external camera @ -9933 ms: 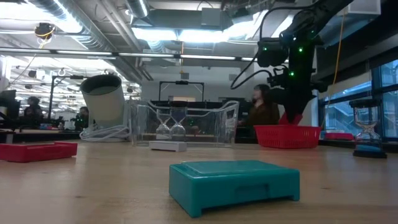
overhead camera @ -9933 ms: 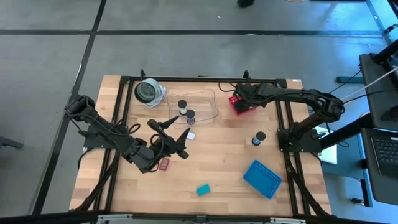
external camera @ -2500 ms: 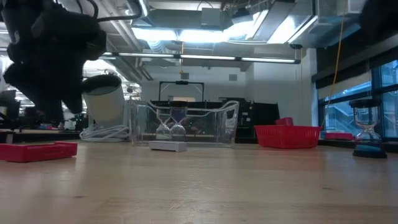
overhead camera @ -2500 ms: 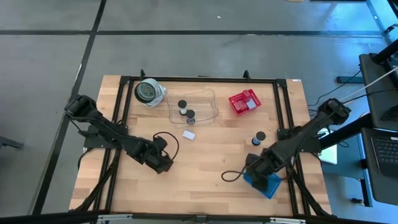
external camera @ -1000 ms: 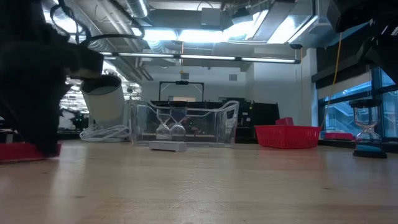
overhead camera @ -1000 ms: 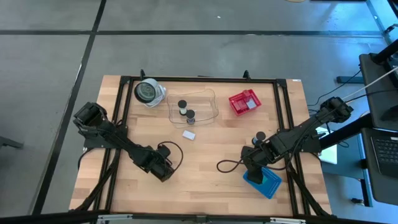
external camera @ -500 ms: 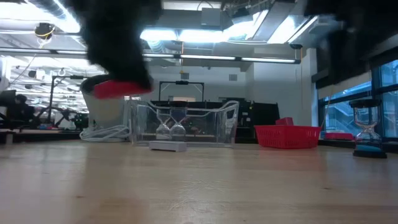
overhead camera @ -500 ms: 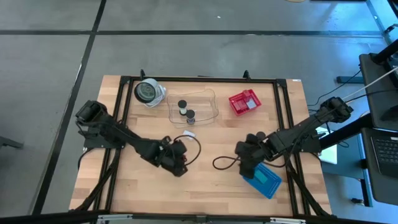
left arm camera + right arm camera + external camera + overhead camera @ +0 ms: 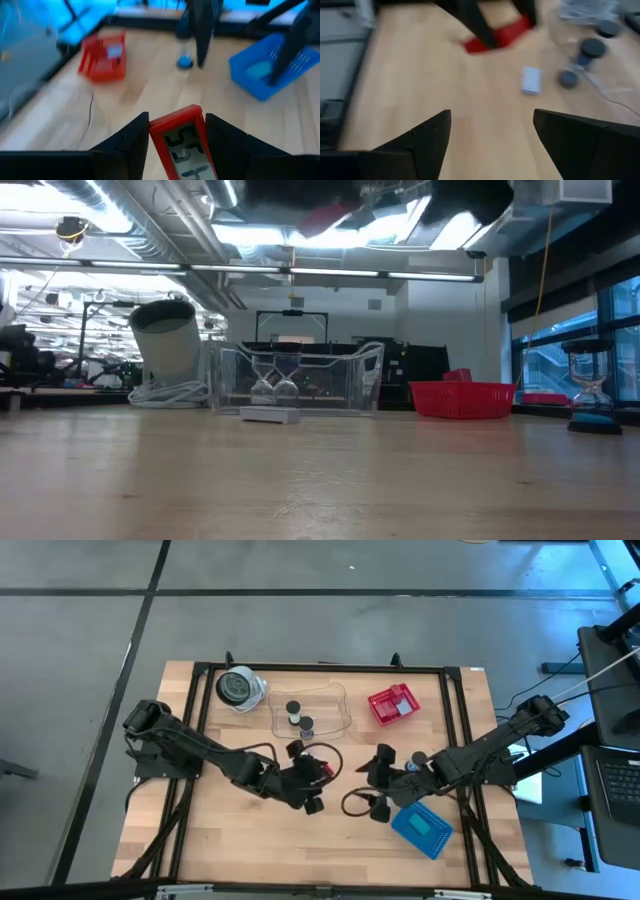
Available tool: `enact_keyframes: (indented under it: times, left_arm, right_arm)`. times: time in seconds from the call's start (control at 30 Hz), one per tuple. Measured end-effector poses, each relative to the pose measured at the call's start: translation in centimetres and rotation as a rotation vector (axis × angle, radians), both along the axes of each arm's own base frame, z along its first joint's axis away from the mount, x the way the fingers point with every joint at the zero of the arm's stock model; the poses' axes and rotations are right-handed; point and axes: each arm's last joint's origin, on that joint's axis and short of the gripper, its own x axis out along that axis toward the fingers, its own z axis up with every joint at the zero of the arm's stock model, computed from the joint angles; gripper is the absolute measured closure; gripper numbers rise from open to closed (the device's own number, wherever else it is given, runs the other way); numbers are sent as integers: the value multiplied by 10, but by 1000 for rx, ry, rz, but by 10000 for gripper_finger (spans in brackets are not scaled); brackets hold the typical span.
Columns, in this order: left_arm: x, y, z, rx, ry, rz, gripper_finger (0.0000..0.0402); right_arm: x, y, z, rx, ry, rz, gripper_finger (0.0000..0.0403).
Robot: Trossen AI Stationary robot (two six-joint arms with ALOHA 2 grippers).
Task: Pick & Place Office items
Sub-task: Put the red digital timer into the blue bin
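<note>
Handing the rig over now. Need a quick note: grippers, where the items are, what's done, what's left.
Left gripper: shut on the red timer, carried above mid-table.
Right gripper: open, empty, just right of centre.
Done: teal piece in the blue basket; two hourglasses in the clear tray; something pale in the red basket.
Left: place the timer; white block and blue-based hourglass are loose on the table.
</note>
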Motion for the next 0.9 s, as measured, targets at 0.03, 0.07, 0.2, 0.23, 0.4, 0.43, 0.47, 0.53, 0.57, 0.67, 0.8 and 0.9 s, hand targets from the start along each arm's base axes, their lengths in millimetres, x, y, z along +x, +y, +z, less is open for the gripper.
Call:
enact_keyframes:
  times: [0.03, 0.07, 0.2, 0.23, 0.4, 0.43, 0.47, 0.53, 0.57, 0.67, 0.8, 0.9]
  left_arm:
    - [2, 0, 3, 18, -22, -17, 235]
    - [5, 0, 6, 36, -44, -32, 235]
    - [12, 2, 18, 90, -148, -67, 235]
    - [14, 2, 22, 103, -178, -69, 235]
    - [19, 4, 41, 201, -329, -16, 235]
    - [19, 4, 45, 223, -354, 0, 235]
    - [19, 5, 49, 247, -375, 19, 235]
    - [19, 7, 56, 291, -415, 65, 235]
    - [19, 8, 60, 310, -436, 85, 235]
    - [19, 16, 72, 348, -514, 133, 235]
    - [20, 30, 85, 372, -622, 160, 235]
    - [22, 41, 90, 362, -685, 137, 235]
  right_arm:
    - [-2, 1, 6, 27, -6, 21, 117]
    - [-4, 3, 13, 55, -19, 33, 117]
    - [-10, 6, 27, 73, -67, 23, 117]
    - [-11, 6, 28, 59, -81, 10, 117]
    - [-18, 6, 31, -107, -136, -99, 117]
    - [-19, 6, 31, -157, -152, -133, 117]
    - [-20, 7, 31, -202, -170, -166, 117]
    - [-20, 5, 33, -306, -211, -257, 117]
    - [-20, 4, 34, -359, -235, -311, 117]
    - [-20, 1, 38, -512, -284, -449, 117]
    - [-14, -4, 44, -579, -296, -500, 117]
    - [-6, -9, 52, -597, -306, -503, 117]
